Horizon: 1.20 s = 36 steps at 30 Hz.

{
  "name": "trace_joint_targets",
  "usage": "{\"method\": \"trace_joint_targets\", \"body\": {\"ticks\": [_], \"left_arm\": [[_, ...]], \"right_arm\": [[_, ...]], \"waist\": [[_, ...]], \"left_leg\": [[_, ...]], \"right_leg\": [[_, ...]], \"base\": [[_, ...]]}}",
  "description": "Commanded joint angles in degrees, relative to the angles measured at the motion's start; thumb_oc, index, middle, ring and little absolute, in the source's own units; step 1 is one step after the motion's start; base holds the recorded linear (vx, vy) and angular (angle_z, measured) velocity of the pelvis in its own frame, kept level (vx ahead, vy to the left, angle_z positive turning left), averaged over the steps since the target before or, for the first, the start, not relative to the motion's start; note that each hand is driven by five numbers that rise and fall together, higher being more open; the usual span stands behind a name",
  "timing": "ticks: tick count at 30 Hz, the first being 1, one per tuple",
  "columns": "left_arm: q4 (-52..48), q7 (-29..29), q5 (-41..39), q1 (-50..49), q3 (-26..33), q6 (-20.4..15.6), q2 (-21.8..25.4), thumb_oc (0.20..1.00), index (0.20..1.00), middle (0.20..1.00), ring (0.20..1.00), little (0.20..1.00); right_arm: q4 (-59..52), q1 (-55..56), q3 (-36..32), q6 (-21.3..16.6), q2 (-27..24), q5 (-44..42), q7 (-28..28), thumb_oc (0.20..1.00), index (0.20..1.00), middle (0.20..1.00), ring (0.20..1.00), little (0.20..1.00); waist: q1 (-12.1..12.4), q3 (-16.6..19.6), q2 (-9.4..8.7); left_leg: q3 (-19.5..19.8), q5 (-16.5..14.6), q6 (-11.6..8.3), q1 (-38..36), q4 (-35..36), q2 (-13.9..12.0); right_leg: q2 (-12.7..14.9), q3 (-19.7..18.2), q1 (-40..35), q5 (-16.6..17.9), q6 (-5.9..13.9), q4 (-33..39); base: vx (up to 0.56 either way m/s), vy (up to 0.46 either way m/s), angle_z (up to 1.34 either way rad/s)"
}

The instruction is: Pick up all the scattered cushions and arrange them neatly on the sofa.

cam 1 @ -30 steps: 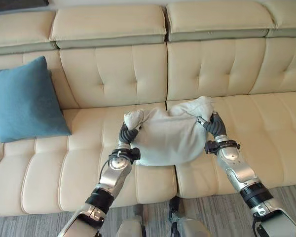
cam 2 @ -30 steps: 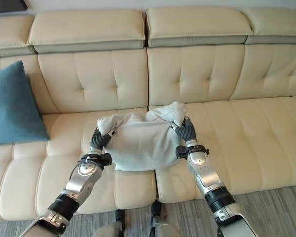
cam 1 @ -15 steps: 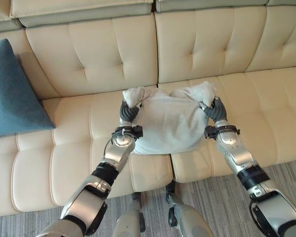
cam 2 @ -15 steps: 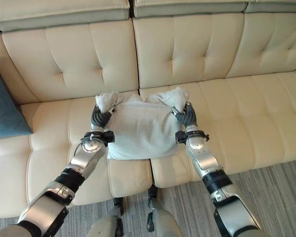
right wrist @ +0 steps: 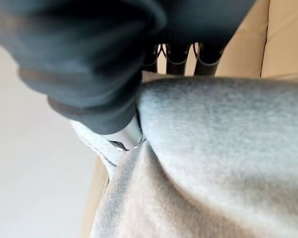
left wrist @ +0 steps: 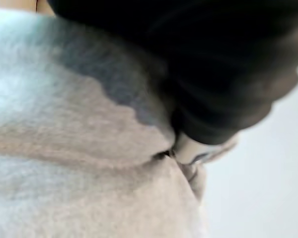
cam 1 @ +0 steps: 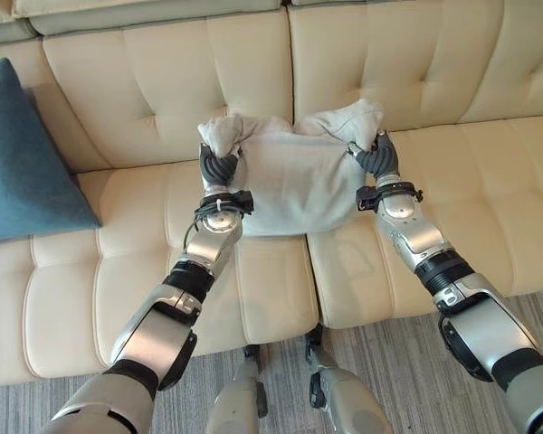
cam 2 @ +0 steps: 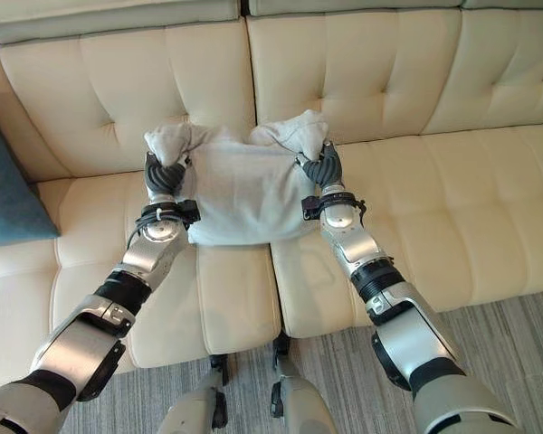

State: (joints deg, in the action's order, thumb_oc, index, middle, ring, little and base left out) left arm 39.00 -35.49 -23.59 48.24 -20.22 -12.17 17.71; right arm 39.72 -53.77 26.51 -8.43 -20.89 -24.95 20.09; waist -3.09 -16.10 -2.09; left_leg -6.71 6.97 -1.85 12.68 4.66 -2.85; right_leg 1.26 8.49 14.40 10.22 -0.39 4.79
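Grey cushion (cam 1: 290,185) in left hand (cam 1: 219,168), right hand (cam 1: 376,159).

A cushion (cam 1: 294,185) is held up over the middle of the sofa (cam 1: 118,271), in front of the backrest. At nine o'clock from it, well apart, a second cushion (cam 1: 23,158) leans on the backrest.

The teal cushion (cam 1: 23,163) is cut off at the edge.
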Motion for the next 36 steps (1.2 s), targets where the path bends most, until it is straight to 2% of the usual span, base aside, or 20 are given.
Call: {"method": "trace_joint_targets", "body": {"ticks": [1, 3, 4, 5, 6, 11, 13, 17, 18, 20, 21, 23, 25, 27, 28, 29, 30, 33, 35, 36], "left_arm": [[5.2, 0.9, 3.1, 14.2, -4.6, -5.9, -2.4, 0.200, 0.200, 0.200, 0.200, 0.200], [5.3, 0.9, 3.1, 14.3, -4.6, -5.9, -2.4, 0.200, 0.200, 0.200, 0.200, 0.200], [8.7, 2.6, 1.4, 15.0, -5.2, -5.2, -2.6, 0.730, 0.730, 0.730, 0.730, 0.730], [9.1, 3.1, 1.0, 15.2, -5.5, -4.7, -2.7, 0.771, 0.771, 0.771, 0.771, 0.771], [10.5, 3.9, 0.4, 15.4, -5.7, -4.3, -3.1, 1.000, 1.000, 1.000, 1.000, 1.000], [20.5, 9.7, -6.8, 18.4, -6.7, -2.2, -4.6, 1.000, 1.000, 1.000, 1.000, 1.000], [27.0, 13.3, -14.7, 22.0, -6.1, -0.5, -5.4, 1.000, 1.000, 1.000, 1.000, 1.000], [30.2, 14.7, -22.5, 26.3, -2.9, 0.2, -2.8, 1.000, 1.000, 1.000, 1.000, 1.000], [30.2, 15.1, -28.5, 27.7, 1.3, -0.4, 2.0, 1.000, 1.000, 1.000, 1.000, 1.000], [30.3, 15.2, -28.6, 27.8, 1.2, -0.4, 2.0, 1.000, 1.000, 1.000, 1.000, 1.000], [28.2, 14.9, -31.2, 26.3, 4.1, -0.9, 5.3, 1.000, 1.000, 1.000, 1.000, 1.000], [26.5, 14.3, -31.3, 24.7, 5.5, -1.4, 6.5, 1.000, 1.000, 1.000, 1.000, 1.000], [23.3, 15.9, -29.5, 19.0, 7.3, -1.2, 11.1, 1.000, 1.000, 1.000, 1.000, 1.000], [24.0, 18.5, -25.1, 14.7, 7.4, -0.2, 14.8, 1.000, 1.000, 1.000, 1.000, 1.000], [23.0, 21.6, -18.0, 8.6, 6.7, 0.3, 19.1, 1.000, 1.000, 1.000, 1.000, 1.000], [23.0, 21.6, -18.0, 8.4, 6.7, 0.3, 19.1, 1.000, 1.000, 1.000, 1.000, 1.000], [18.8, 23.1, -13.5, 0.3, 8.0, 0.0, 20.5, 1.000, 1.000, 1.000, 1.000, 1.000], [13.0, 24.5, -10.0, -10.0, 10.7, -0.4, 20.9, 1.000, 1.000, 1.000, 1.000, 1.000], [10.5, 25.3, -8.9, -15.2, 12.6, -0.4, 20.5, 1.000, 1.000, 1.000, 1.000, 1.000], [5.4, 26.3, -8.0, -24.5, 15.5, -0.2, 17.6, 1.000, 1.000, 1.000, 1.000, 1.000]], "right_arm": [[3.2, -10.8, 2.9, -4.6, 4.4, -0.3, -1.4, 0.200, 0.200, 0.200, 0.200, 0.200], [3.3, -10.8, 2.9, -4.7, 4.4, -0.3, -1.4, 0.200, 0.200, 0.200, 0.200, 0.200], [8.1, -12.7, 4.4, -2.8, 3.8, 1.8, -1.5, 0.718, 0.718, 0.718, 0.718, 0.718], [9.5, -12.9, 4.5, -2.0, 3.6, 2.5, -1.5, 0.950, 0.950, 0.950, 0.950, 0.950], [11.4, -13.3, 4.5, -1.3, 3.5, 3.2, -1.7, 1.000, 1.000, 1.000, 1.000, 1.000], [26.5, -17.4, 6.3, 4.0, 4.6, 7.4, -2.9, 1.000, 1.000, 1.000, 1.000, 1.000], [33.1, -21.4, 7.4, 6.6, 5.1, 9.9, -2.8, 1.000, 1.000, 1.000, 1.000, 1.000], [36.3, -24.6, 5.8, 7.4, 1.5, 9.1, -1.4, 1.000, 1.000, 1.000, 1.000, 1.000], [35.5, -24.6, 1.0, 5.9, -3.0, 3.8, 0.9, 1.000, 1.000, 1.000, 1.000, 1.000], [35.4, -24.5, 1.0, 5.9, -3.0, 3.8, 1.0, 1.000, 1.000, 1.000, 1.000, 1.000], [31.3, -21.9, -3.8, 3.2, -5.0, -0.1, 4.1, 1.000, 1.000, 1.000, 1.000, 1.000], [27.9, -19.3, -6.9, 1.3, -6.1, -1.8, 5.9, 1.000, 1.000, 1.000, 1.000, 1.000], [21.6, -11.7, -13.6, -2.6, -9.8, -7.6, 5.0, 1.000, 1.000, 1.000, 1.000, 1.000], [20.6, -6.9, -16.0, -4.5, -11.6, -10.2, 2.8, 1.000, 1.000, 1.000, 1.000, 1.000], [18.4, -0.2, -18.3, -5.1, -13.7, -10.2, -0.1, 1.000, 1.000, 1.000, 1.000, 1.000], [18.3, 0.0, -18.3, -5.1, -13.7, -10.2, -0.1, 1.000, 1.000, 1.000, 1.000, 1.000], [15.4, 7.7, -20.9, -5.8, -13.4, -10.1, -2.3, 1.000, 1.000, 1.000, 1.000, 1.000], [10.1, 16.7, -22.3, -5.5, -11.7, -9.4, -5.3, 1.000, 1.000, 1.000, 1.000, 1.000], [7.6, 21.5, -22.6, -4.9, -11.0, -8.8, -7.5, 1.000, 1.000, 1.000, 1.000, 1.000], [4.6, 29.2, -24.8, -4.6, -9.0, -6.4, -9.2, 1.000, 1.000, 1.000, 1.000, 1.000]], "waist": [[1.0, 0.8, -0.79], [1.0, 0.8, -0.78], [1.1, 0.7, -0.93], [1.1, 0.6, -0.94], [1.2, 0.5, -0.95], [1.3, 0.1, -1.13], [1.3, 0.1, -1.15], [1.2, 0.4, -0.77], [1.3, 0.7, -0.13], [1.3, 0.7, -0.15], [1.3, 1.0, 0.28], [1.4, 1.4, 0.48], [1.5, 2.2, 0.94], [1.7, 2.8, 0.92], [1.7, 3.4, 0.78], [1.7, 3.5, 0.78], [2.0, 4.0, 0.58], [2.2, 4.7, 0.22], [2.3, 5.1, -0.07], [2.6, 5.7, -0.44]], "left_leg": [[1.7, -3.7, -2.51, -2.4, 0.3, -0.9], [1.7, -3.7, -2.51, -2.4, 0.3, -0.9], [1.8, -3.6, -2.49, -2.4, 0.3, -0.8], [1.9, -3.6, -2.48, -2.4, 0.3, -0.8], [2.1, -3.6, -2.43, -2.4, 0.3, -0.7], [2.2, -3.6, -2.28, -2.4, 0.3, -0.5], [2.1, -3.6, -2.23, -2.4, 0.3, -0.4], [2.2, -3.6, -2.29, -2.2, 0.3, -0.2], [2.5, -3.7, -2.28, -2.3, 0.3, -0.1], [2.5, -3.7, -2.29, -2.4, 0.3, -0.1], [2.5, -3.7, -2.08, -2.4, 0.3, 0.0], [2.5, -4.2, -2.06, -2.8, 0.3, 0.0], [2.5, -4.4, -1.84, -3.5, 0.3, 0.2], [2.5, -4.7, -1.80, -4.3, 0.3, 0.2], [2.4, -5.1, -1.73, -5.2, 0.3, 0.3], [2.4, -5.4, -1.80, -5.4, 0.3, 0.3], [2.2, -5.4, -1.54, -6.0, 0.3, 0.3], [2.1, -6.0, -1.44, -7.0, 0.3, 0.3], [2.0, -6.1, -1.30, -7.3, 0.3, 0.3], [2.1, -6.4, -1.09, -7.9, 0.3, 0.4]], "right_leg": [[3.0, -1.0, -3.9, -9.2, 5.87, 0.2], [3.0, -1.0, -3.9, -9.2, 5.87, 0.2], [3.1, -0.7, -4.1, -9.1, 5.93, 0.2], [3.1, -0.6, -4.1, -9.0, 5.95, 0.2], [3.1, -0.6, -4.2, -9.0, 5.97, 0.2], [3.3, -0.4, -4.3, -8.7, 6.00, 0.2], [3.3, -0.5, -4.1, -8.5, 6.12, 0.2], [3.4, -0.6, -3.9, -8.4, 6.31, 0.2], [3.4, -0.6, -4.1, -8.7, 6.53, 0.2], [3.4, -0.6, -4.1, -8.7, 6.53, 0.2], [3.5, -0.5, -4.2, -8.7, 6.55, 0.2], [3.5, -0.5, -4.6, -9.1, 6.66, 0.2], [3.8, 0.1, -5.5, -9.4, 6.61, 0.2], [3.8, 0.5, -6.4, -9.8, 6.61, 0.2], [3.9, 0.6, -7.3, -10.0, 6.68, 0.2], [3.9, 0.6, -7.5, -10.3, 6.76, 0.2], [4.0, 0.8, -8.1, -10.2, 6.73, 0.2], [4.0, 0.8, -8.9, -10.5, 6.83, 0.2], [4.0, 0.7, -9.1, -10.5, 6.88, 0.2], [4.1, 0.9, -9.8, -10.4, 6.98, 0.2]], "base": [[-0.01, 0.013, 0.04], [0.00, 0.017, 0.10], [0.00, 0.032, 0.12], [0.00, 0.042, 0.09], [-0.01, 0.041, 0.06], [-0.01, 0.025, 0.02], [0.00, 0.000, 0.00], [0.00, 0.010, 0.00], [0.02, 0.033, 0.01], [0.00, 0.000, 0.00], [0.02, 0.033, 0.00], [0.04, 0.034, -0.01], [0.05, 0.036, 0.00], [0.05, 0.035, 0.05], [0.06, 0.034, 0.05], [0.05, 0.053, 0.03], [0.04, 0.026, 0.04], [0.01, 0.038, 0.05], [0.01, 0.040, -0.03], [-0.02, 0.054, -0.01]]}}
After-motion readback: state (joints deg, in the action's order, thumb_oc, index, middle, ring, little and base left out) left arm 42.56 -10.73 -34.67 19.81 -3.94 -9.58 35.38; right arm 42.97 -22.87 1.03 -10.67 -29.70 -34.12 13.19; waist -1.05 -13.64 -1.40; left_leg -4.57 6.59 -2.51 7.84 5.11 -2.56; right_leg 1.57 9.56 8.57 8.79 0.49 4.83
